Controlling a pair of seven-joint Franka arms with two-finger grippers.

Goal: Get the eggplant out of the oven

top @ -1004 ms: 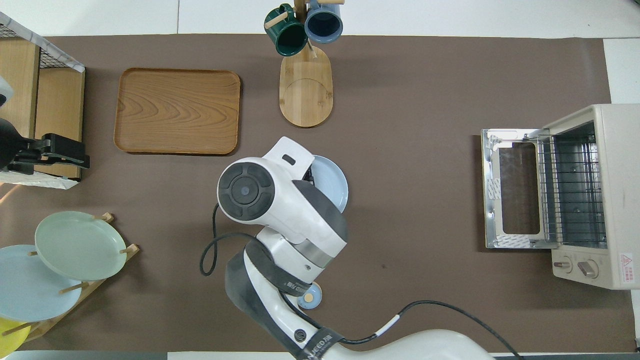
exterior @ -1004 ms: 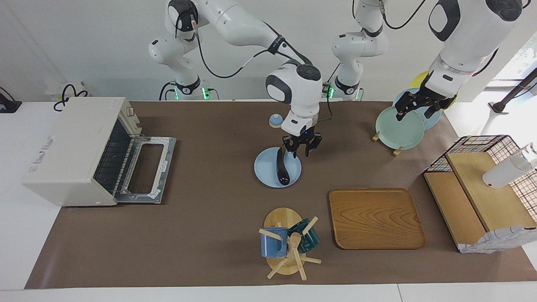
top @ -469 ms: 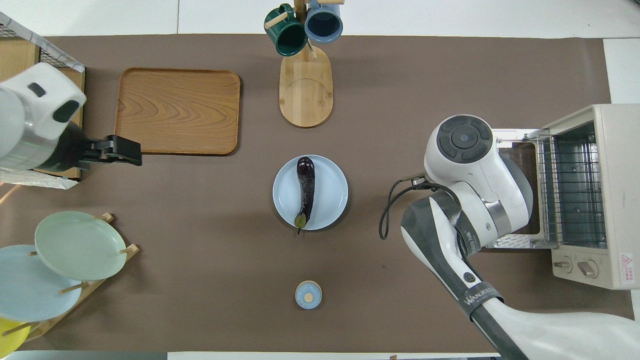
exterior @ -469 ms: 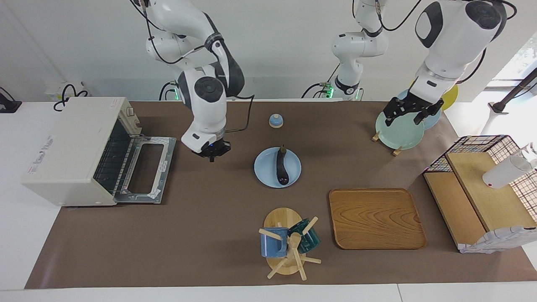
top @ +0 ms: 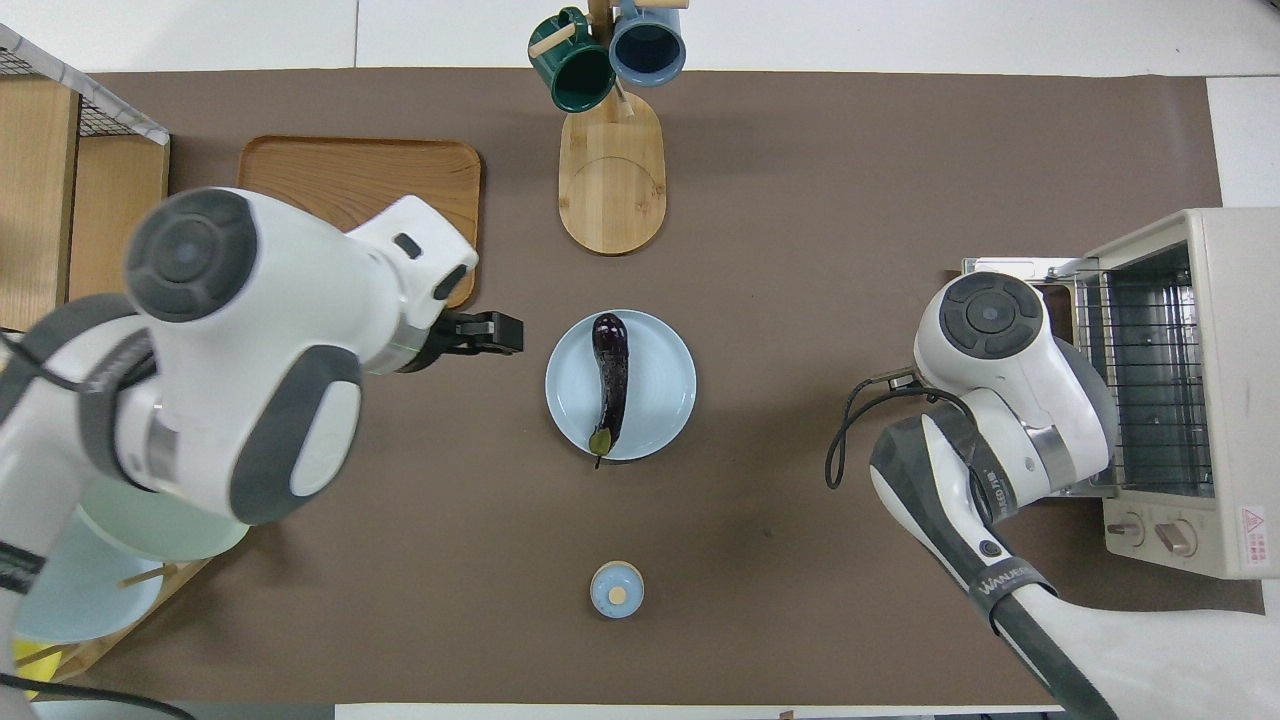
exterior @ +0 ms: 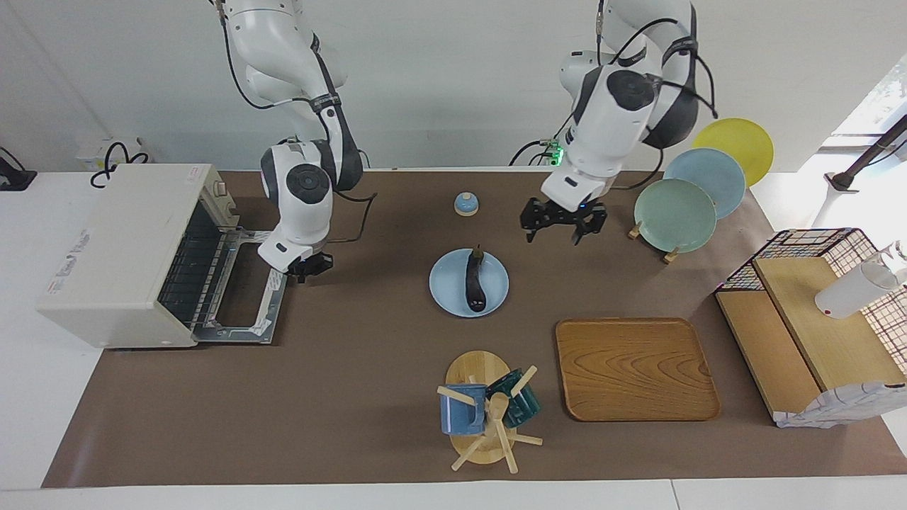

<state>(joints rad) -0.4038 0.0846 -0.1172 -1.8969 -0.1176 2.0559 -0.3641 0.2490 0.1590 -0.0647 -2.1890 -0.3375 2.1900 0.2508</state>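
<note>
One eggplant, one oven, four plates, two mugs, one wooden tray, one small bell, two pincers.

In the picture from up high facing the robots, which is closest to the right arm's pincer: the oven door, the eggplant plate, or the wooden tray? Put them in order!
From the right pincer:
1. The cream-white toaster oven's open drop-down door, right beside the pincer.
2. The round light-blue plate holding the dark purple eggplant, mid-table.
3. The rectangular wooden tray, toward the left arm's end.
</note>
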